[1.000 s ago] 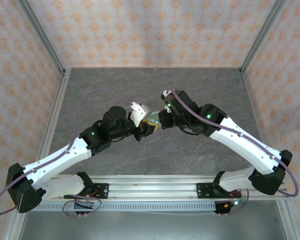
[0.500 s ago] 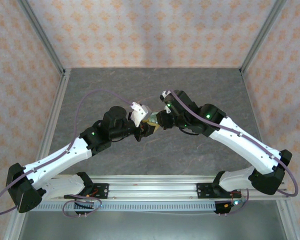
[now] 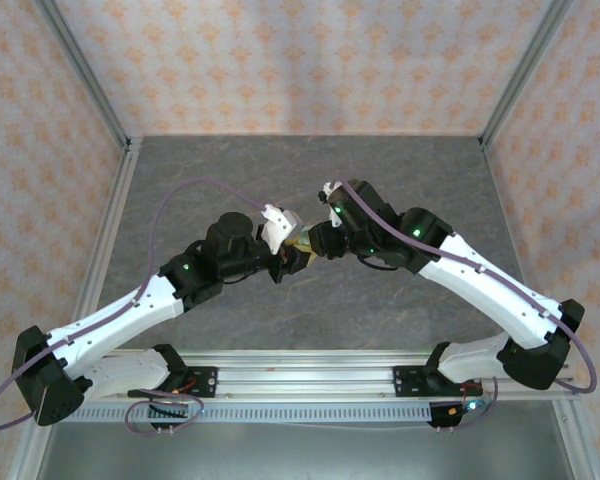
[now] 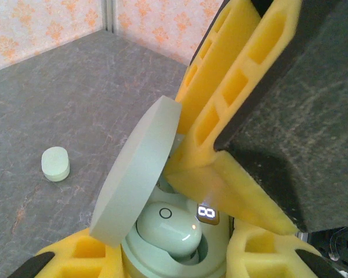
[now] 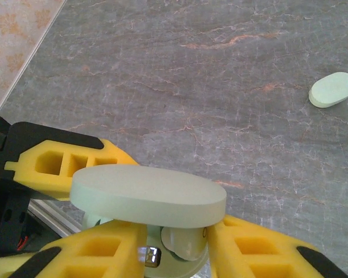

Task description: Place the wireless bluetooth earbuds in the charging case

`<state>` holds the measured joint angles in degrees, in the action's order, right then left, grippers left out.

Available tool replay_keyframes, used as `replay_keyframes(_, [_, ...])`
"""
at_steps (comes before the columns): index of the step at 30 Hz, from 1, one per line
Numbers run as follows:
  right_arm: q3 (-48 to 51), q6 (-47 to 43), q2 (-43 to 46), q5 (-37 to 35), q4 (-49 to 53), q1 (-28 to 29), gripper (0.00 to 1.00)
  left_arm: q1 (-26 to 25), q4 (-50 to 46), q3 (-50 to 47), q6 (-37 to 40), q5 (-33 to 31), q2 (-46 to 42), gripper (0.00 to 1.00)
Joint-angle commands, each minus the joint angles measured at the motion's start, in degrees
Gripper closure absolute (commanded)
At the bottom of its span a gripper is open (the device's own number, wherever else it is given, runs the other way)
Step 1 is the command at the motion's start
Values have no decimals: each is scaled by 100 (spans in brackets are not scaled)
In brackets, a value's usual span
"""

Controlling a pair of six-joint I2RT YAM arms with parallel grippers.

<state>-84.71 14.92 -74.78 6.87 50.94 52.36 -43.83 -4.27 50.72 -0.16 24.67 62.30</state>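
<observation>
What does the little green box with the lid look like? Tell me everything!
The box is a pale mint oval of smooth plastic. Its flat lid is swung up and open. One earbud sits inside, next to a tiny glowing number screen. The left claw squeezes the bottom half between its yellow fingers, and a yellow finger of the right claw leans on it.

- The tabletop [image 3: 280, 170] is a grey, stone-patterned sheet with faint rust-coloured veins, matte under soft, even light.
- Walls [image 3: 300, 60] close it in on three sides, papered pale peach with a repeating orange floral motif.
- Silver aluminium posts [image 3: 85, 75] rise from the two far corners.
- A slotted aluminium rail [image 3: 310, 372] runs along the near edge, with a plain grey panel [image 3: 300, 450] just in front of it.
</observation>
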Motion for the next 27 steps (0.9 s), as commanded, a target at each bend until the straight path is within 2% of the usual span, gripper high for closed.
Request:
replay_keyframes(1, [-35, 20, 135, 30, -83, 37, 67, 19, 295, 167, -70, 76, -9, 84])
replay_keyframes(21, [-151, 177, 293, 10, -130, 38, 61, 24, 259, 182, -76, 100, -16, 84])
replay_keyframes(27, [-419, 128, 566, -263, 0, 29, 61, 30, 251, 213, -77, 117, -30, 84])
